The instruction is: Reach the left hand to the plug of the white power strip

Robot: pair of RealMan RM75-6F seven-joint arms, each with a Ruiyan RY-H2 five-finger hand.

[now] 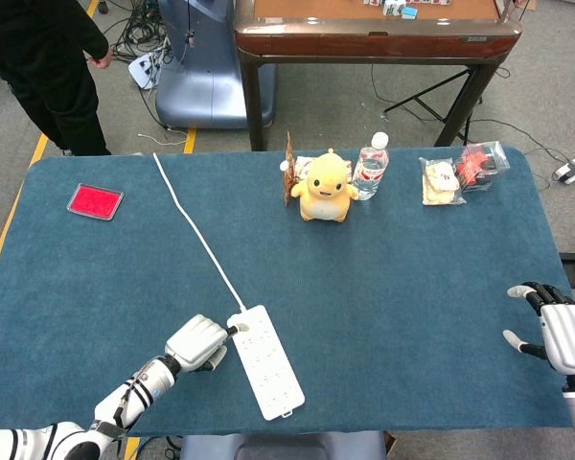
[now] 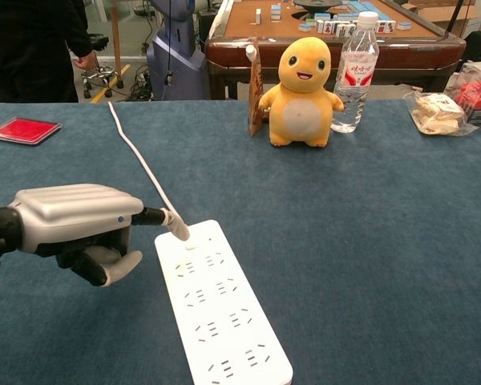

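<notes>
The white power strip [image 1: 265, 361] [image 2: 220, 305] lies near the table's front edge. Its white cord [image 1: 196, 230] [image 2: 136, 156] runs away to the far left edge and drops off the table; no plug shows. My left hand [image 1: 196, 342] [image 2: 76, 224] sits just left of the strip's cord end, most fingers curled under, holding nothing. One outstretched fingertip [image 2: 176, 227] touches the strip where the cord enters. My right hand [image 1: 556, 331] hovers at the table's right edge with fingers spread, empty.
A yellow plush toy [image 1: 324, 188] [image 2: 303, 84], a water bottle [image 1: 371, 168] [image 2: 355, 72] and a brown packet [image 1: 288, 168] stand at the far middle. Snack bags [image 1: 463, 174] lie far right, a red case [image 1: 95, 201] [image 2: 24, 130] far left. A person [image 1: 48, 57] stands beyond the table.
</notes>
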